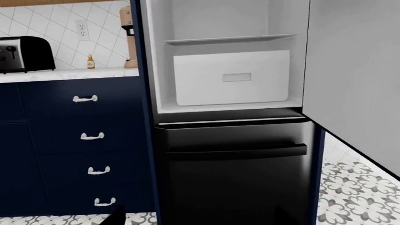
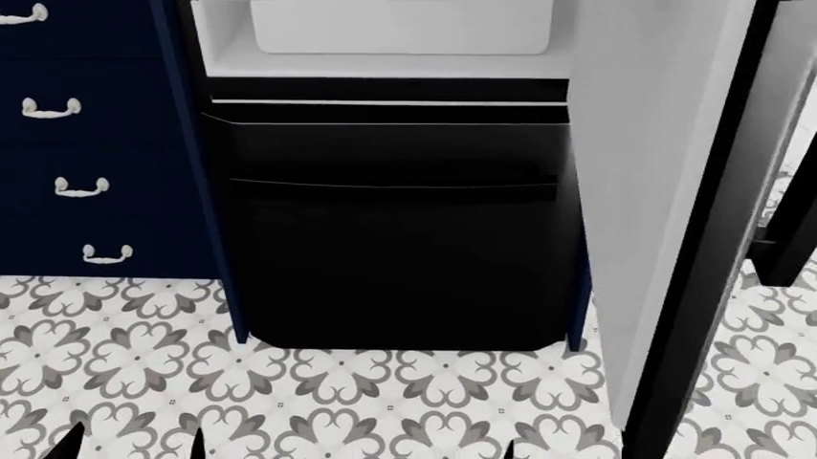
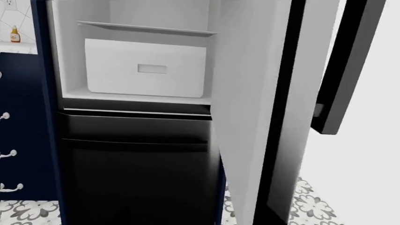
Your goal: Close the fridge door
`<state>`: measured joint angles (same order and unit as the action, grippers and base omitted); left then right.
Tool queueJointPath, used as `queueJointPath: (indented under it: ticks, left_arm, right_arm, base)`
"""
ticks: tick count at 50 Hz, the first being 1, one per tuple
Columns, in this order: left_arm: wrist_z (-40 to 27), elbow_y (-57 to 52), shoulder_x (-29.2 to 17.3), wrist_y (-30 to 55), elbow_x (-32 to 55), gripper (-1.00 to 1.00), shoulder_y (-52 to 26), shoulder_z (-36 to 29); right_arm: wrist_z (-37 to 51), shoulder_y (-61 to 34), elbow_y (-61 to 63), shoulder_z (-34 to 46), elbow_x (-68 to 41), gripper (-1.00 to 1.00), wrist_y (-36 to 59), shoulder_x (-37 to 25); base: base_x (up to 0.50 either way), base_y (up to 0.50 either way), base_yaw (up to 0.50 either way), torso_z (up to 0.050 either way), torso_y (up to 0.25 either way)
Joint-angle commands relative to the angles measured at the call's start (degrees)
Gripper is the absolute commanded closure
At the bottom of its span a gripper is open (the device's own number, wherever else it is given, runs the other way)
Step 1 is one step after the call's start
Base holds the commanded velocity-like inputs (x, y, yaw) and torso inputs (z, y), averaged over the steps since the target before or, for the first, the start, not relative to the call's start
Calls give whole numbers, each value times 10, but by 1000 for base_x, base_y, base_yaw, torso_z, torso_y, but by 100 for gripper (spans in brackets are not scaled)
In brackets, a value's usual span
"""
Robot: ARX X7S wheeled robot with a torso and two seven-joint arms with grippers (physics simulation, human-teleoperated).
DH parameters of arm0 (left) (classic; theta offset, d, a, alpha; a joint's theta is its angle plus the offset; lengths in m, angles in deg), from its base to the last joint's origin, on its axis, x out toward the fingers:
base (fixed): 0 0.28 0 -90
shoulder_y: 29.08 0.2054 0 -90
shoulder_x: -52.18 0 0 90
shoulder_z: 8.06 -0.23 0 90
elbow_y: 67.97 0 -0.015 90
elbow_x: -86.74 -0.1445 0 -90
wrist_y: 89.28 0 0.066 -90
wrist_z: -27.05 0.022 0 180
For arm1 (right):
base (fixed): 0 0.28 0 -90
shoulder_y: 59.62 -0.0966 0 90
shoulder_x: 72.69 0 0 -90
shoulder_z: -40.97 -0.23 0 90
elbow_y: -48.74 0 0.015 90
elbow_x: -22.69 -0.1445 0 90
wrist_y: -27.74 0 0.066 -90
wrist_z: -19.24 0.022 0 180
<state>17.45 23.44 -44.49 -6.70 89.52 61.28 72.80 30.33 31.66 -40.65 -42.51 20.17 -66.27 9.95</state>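
The fridge door stands open at the right of the fridge, its light grey-white inner face turned to the compartment and its glossy black edge toward me. The left wrist view shows the door and so does the right wrist view. Low in the head view, two dark tips of my left gripper stand apart with only floor between them. A single dark fingertip of the right gripper shows near the door's foot; its other finger is hidden. Neither gripper touches the door.
A white bin sits under a shelf inside the fridge. Below it is the black drawer front. Navy drawers with pale handles stand to the left, a toaster on the counter above. A black bar hangs beyond the door's outer side.
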Motion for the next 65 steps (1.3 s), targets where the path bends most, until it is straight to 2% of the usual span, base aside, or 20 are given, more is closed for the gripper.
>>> queueJointPath:
  ticks: [1,17,41,49,50,56,65]
  left_arm:
    - [-8,-8,-6,4,6,-100,1,-5]
    - [-17,-5,-11,-2,9,-100,1,-15]
    - [-25,3,-21,-8,16,-100,-5,-25]
    - [-28,-3,-24,-9,15,-100,-1,-30]
    - [-30,3,-24,-12,15,-100,-3,-29]
    - [-33,1,-26,-14,16,-100,-2,-30]
    - [-36,-3,-29,-10,19,-100,-1,-33]
  right_arm:
    - [10,4,8,2,-4,-100,5,-6]
    - [16,17,18,-2,-19,-100,-6,-17]
    - [26,6,17,9,-22,-100,4,-24]
    - [28,5,18,14,-23,-100,6,-26]
    - [12,5,10,7,-57,-100,-4,-22]
    - [-2,8,16,5,-85,-100,-3,-24]
    - [8,7,17,6,-83,-100,1,-26]
  base:
    - [-418,-266,0,0,0]
    - [-404,-326,0,0,0]
    - [-207,-500,0,0,0]
    - [-66,-500,0,0,0]
    - [0,-203,0,0,0]
    - [85,-484,0,0,0]
    - [53,-286,0,0,0]
